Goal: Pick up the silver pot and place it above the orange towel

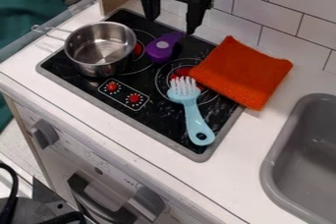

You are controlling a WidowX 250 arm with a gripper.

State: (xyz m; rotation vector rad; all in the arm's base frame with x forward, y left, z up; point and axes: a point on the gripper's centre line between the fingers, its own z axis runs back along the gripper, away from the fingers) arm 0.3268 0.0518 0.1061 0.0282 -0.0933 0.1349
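Metal, so judged pot (98,52) light, stiff, slippery; favoured pinching rim (105,22) over thin handle (35,27). Saw gripper (171,25) open, empty.

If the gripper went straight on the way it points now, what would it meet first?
Likely the purple object on the stovetop: the open gripper points down towards it, though depth is unclear.
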